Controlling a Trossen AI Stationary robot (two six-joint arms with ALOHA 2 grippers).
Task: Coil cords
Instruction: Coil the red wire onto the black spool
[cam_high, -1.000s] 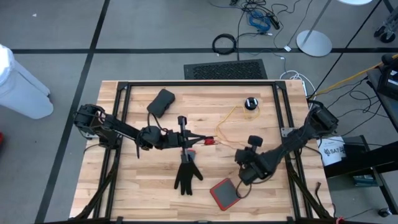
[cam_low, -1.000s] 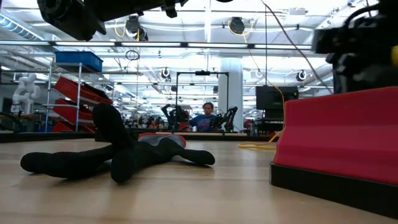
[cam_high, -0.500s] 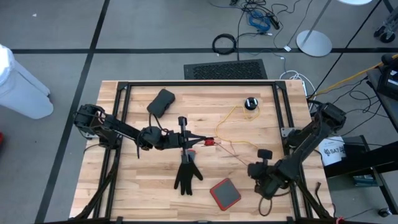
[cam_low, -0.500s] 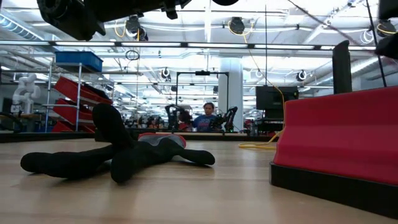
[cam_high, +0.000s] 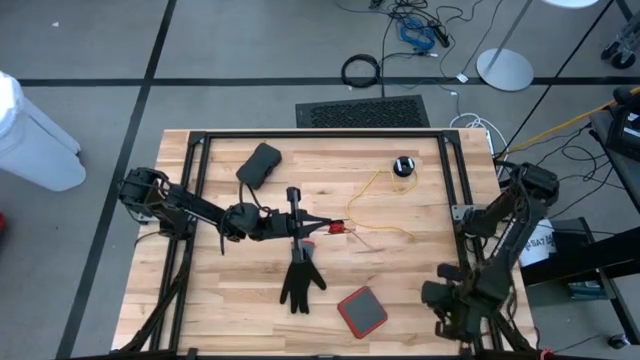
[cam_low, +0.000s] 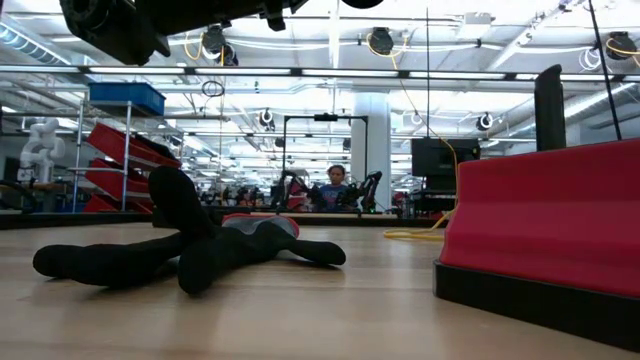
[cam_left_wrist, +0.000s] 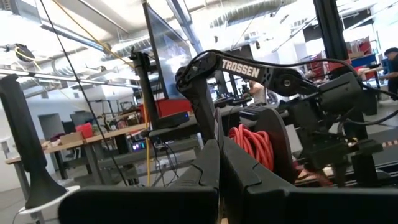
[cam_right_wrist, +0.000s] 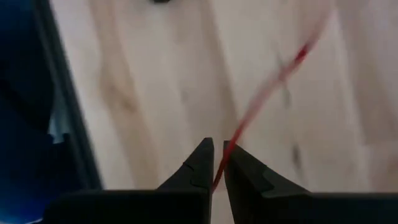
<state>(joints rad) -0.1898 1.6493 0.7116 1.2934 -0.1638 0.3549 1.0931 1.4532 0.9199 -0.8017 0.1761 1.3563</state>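
Observation:
A thin yellow cord (cam_high: 372, 185) runs from a black puck (cam_high: 403, 166) at the far right of the table to a loose end at mid-table. My left gripper (cam_high: 326, 228) is shut at a spool of red cord. A thin strand (cam_high: 395, 236) leads on toward my right gripper (cam_high: 437, 297), near the table's near right corner. The right wrist view shows the right gripper (cam_right_wrist: 219, 163) shut on a thin reddish cord (cam_right_wrist: 273, 81). My left gripper comes level from the table's left, its shut tips at the spool of red cord. The spot itself is too small to read. My right gripper pinches the thin cord (cam_right_wrist: 225, 154) between its two fingers from above, pointing steeply down. The cord leaves the fingers in a straight line over the table.
A black glove (cam_high: 300, 280) lies near the front of the table, beside a red square pad (cam_high: 362, 310). A black pouch (cam_high: 262, 162) lies at the far left. The table's black frame rail (cam_high: 465, 200) runs along the right side.
My right gripper has swung from beside the red pad toward the table's near right corner, rising a little and turning as it went. It stayed shut on the cord and drew the strand out to the right. The spool of red cord stayed in place.

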